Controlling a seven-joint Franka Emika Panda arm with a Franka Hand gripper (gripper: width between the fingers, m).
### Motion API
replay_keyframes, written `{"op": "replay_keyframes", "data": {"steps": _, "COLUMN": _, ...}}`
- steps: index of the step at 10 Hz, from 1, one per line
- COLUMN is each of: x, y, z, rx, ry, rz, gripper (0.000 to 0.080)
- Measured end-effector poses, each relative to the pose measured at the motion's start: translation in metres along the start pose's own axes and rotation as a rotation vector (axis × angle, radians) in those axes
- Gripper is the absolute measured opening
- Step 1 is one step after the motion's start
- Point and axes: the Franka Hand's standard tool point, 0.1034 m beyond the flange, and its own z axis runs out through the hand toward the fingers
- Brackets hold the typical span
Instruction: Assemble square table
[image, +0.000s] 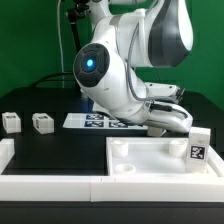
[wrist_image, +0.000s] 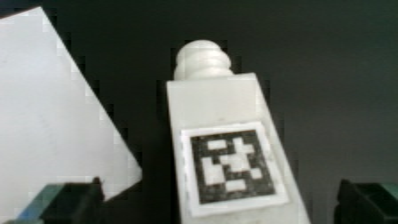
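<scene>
White plastic slab (image: 150, 158) lies flat at the front of the black worktop (image: 50, 140), toward the exterior view's right. Hollow rimmed face is up, surface smooth and matte. Two small block legs (image: 10, 122) (image: 42, 122) sit side by side at the exterior view's left, well apart from the slab. A third leg (image: 197, 148) stands at the slab's right end, its square tag facing the camera.

Glossy white arm (image: 110, 70) is folded low, its hand just behind the slab.

Wrist view shows a boxy tagged leg (wrist_image: 217, 130) with a rounded knob (wrist_image: 205, 55), lying on black beside a white edge. Cannot tell if it's the third leg. Gripper (wrist_image: 217, 200) is spread wide, dark fingertips (wrist_image: 71, 200) either side of it with gaps, gripping nothing.
</scene>
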Motion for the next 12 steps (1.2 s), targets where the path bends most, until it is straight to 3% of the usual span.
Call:
{"op": "replay_keyframes", "data": {"steps": 1, "x": 0.001, "y": 0.001, "z": 0.000, "rx": 0.001, "ry": 0.001, "rz": 0.001, "gripper": 0.0563}}
{"op": "replay_keyframes", "data": {"steps": 2, "x": 0.001, "y": 0.001, "z": 0.000, "rx": 0.001, "ry": 0.000, "rz": 0.002, "gripper": 0.0563}}
{"op": "replay_keyframes", "data": {"steps": 3, "x": 0.001, "y": 0.001, "z": 0.000, "rx": 0.001, "ry": 0.001, "rz": 0.002, "gripper": 0.0417}}
{"op": "replay_keyframes", "data": {"steps": 4, "x": 0.001, "y": 0.001, "z": 0.000, "rx": 0.002, "ry": 0.001, "rz": 0.003, "gripper": 0.0417}}
{"op": "replay_keyframes", "data": {"steps": 5, "x": 0.001, "y": 0.001, "z": 0.000, "rx": 0.002, "ry": 0.001, "rz": 0.003, "gripper": 0.0288}}
{"op": "replay_keyframes", "data": {"steps": 10, "x": 0.001, "y": 0.002, "z": -0.001, "rx": 0.003, "ry": 0.001, "rz": 0.004, "gripper": 0.0288}}
{"op": "replay_keyframes", "data": {"steps": 11, "x": 0.000, "y": 0.002, "z": -0.006, "rx": 0.003, "ry": 0.001, "rz": 0.002, "gripper": 0.0288}}
{"op": "replay_keyframes", "data": {"steps": 12, "x": -0.008, "y": 0.003, "z": -0.034, "rx": -0.007, "ry": -0.006, "rz": -0.023, "gripper": 0.0289}}
